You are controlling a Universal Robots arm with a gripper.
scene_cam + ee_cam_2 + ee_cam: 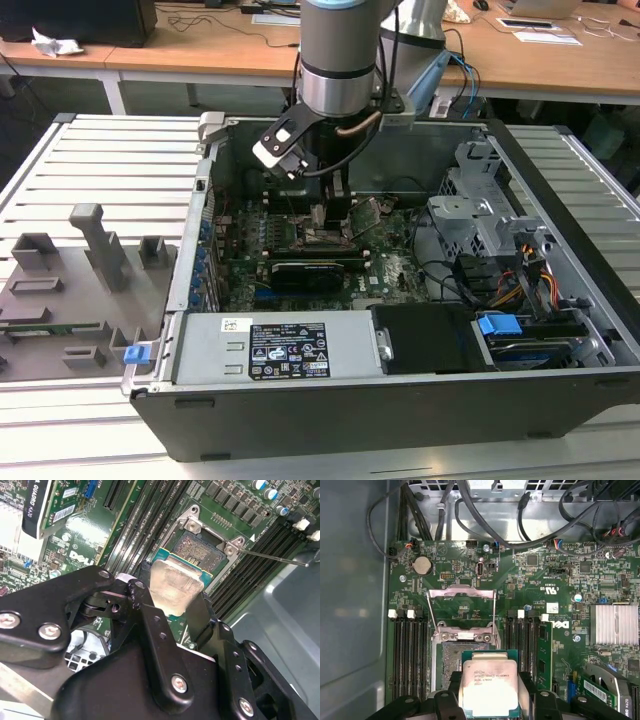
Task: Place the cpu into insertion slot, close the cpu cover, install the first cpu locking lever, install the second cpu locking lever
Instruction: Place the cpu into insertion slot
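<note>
1. The tool (pixel 172 594) is clamped on the cpu (pixel 489 690), fingers on two opposite edges; the silver top faces up in both wrist views.
2. The cpu hangs over one edge of the insertion slot (pixel 451 656); the rest of the slot's contact field lies bare.
3. The cpu cover (pixel 461 592) is swung open, clear of the slot, on the green motherboard (pixel 545 580).
4. In the exterior view the arm reaches down into the open computer case (pixel 600 250); the case sits on the slatted tabletop (pixel 100 160).

The cpu (pixel 490 687) has a smooth silver metal top with a dull sheen. The pincer (pixel 172 592) is matt black metal with bright screws (pixel 180 682). The insertion slot (pixel 451 657) is dark and steel-framed, on a glossy green motherboard (pixel 520 580).
</note>
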